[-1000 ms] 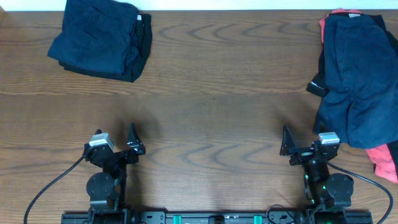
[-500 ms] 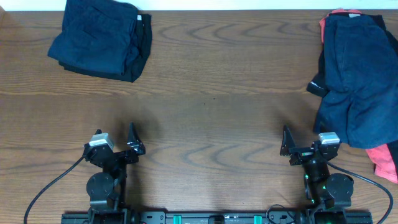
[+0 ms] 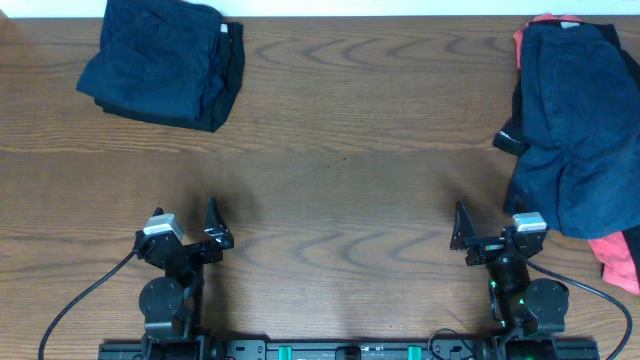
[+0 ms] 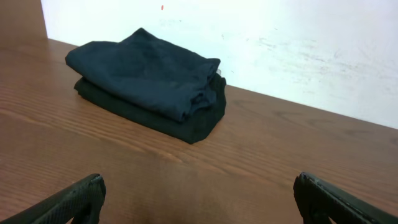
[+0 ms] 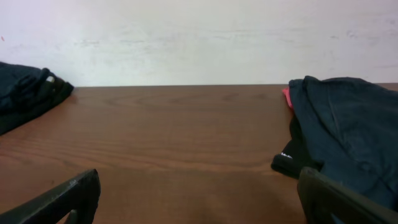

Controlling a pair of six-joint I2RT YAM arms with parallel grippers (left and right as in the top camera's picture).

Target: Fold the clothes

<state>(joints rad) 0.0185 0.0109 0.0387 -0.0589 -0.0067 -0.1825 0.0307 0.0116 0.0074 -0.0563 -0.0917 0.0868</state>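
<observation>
Table [image 3: 340, 150] carries a folded navy stack [image 3: 160, 62] of clothes at 10 o'clock and a loose navy-and-coral heap [image 3: 575, 130] at 3 o'clock, while left gripper [image 4: 199, 202] at 7 and right gripper [image 5: 199, 199] at 5 both gape wide, holding nothing.

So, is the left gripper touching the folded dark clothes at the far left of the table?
Apart. The overhead view shows bare table between the left gripper and the folded clothes; its open fingers hold nothing.
</observation>
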